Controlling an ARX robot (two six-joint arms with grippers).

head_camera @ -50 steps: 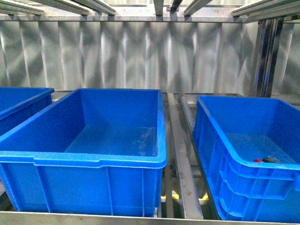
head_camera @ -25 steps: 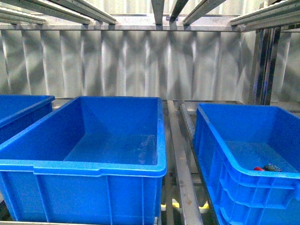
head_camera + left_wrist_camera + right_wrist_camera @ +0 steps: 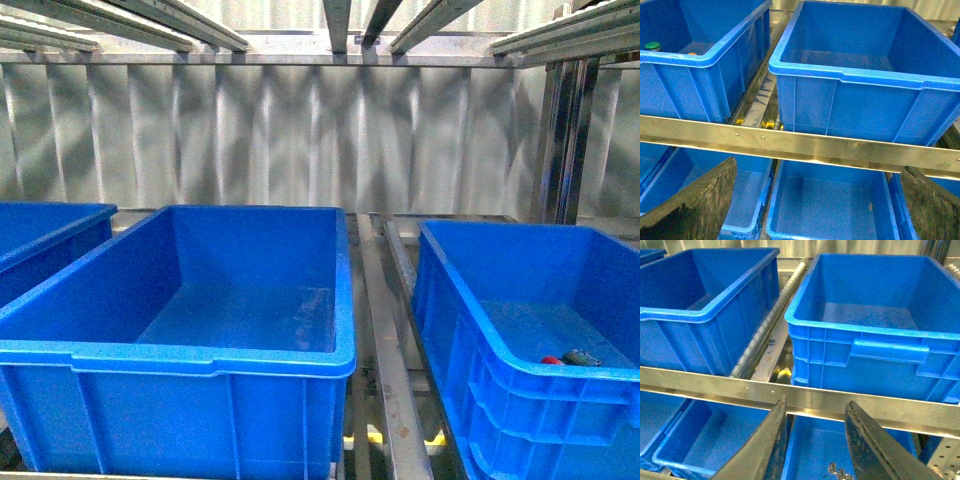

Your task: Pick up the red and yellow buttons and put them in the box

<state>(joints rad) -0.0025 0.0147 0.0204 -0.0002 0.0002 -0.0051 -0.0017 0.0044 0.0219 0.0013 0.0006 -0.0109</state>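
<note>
A red button (image 3: pixel 550 359) lies on the floor of the right blue crate (image 3: pixel 470 330), just behind its near wall, beside a dark button with a greenish cap (image 3: pixel 580 357). An orange-yellow cap (image 3: pixel 692 53) and a green cap (image 3: pixel 652 46) peek over the rim of the left crate (image 3: pixel 705 60). The middle crate (image 3: pixel 215 358) holds nothing; I cannot tell which crate is the box. My left gripper (image 3: pixel 815 210) is open, below the shelf's front rail. My right gripper (image 3: pixel 815 440) is open too, also below the rail. Neither arm shows in the front view.
A steel rail (image 3: pixel 805 145) runs along the shelf front. Roller tracks (image 3: pixel 380 340) separate the crates. More blue crates (image 3: pixel 830 205) sit on the shelf below; one holds small metal parts (image 3: pixel 837 471). A corrugated metal wall (image 3: pixel 300 130) closes the back.
Between one second and half a second ago the front view shifted, so the crates sit lower in the frame. Nothing has moved since.
</note>
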